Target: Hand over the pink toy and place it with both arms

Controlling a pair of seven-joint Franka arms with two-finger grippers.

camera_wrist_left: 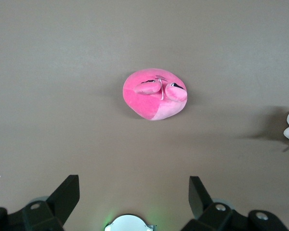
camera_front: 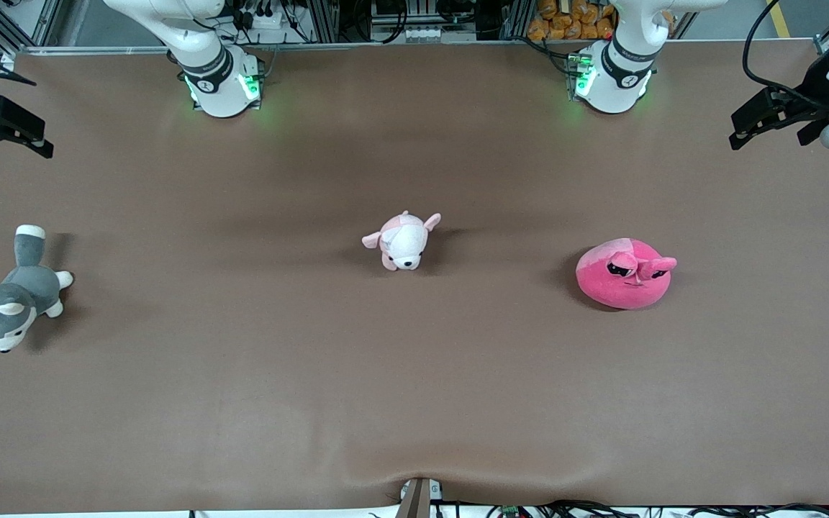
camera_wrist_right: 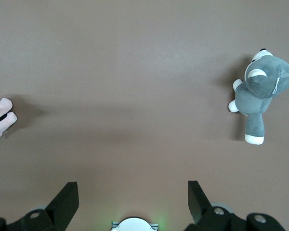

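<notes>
Left wrist view shows the left gripper (camera_wrist_left: 130, 195) spread open high above the pink toy (camera_wrist_left: 155, 93), presumably ready to descend, while the right gripper (camera_wrist_right: 130, 195) waits open above bare table (camera_wrist_right: 135, 72).

The pink toy (camera_front: 624, 275) was a round, hot-pink plush blob with a paler pink patch on one side, droopy black eyes and a snout that stuck out. It lay flat on the brown table (camera_front: 242, 403), toward the left arm's end. It sat well apart from the left gripper (camera_wrist_left: 134, 196), whose two black fingers (camera_wrist_left: 67, 193) stood spread wide above bare table. In the left wrist view it lay centred ahead of the gap between those fingers, untouched.
</notes>
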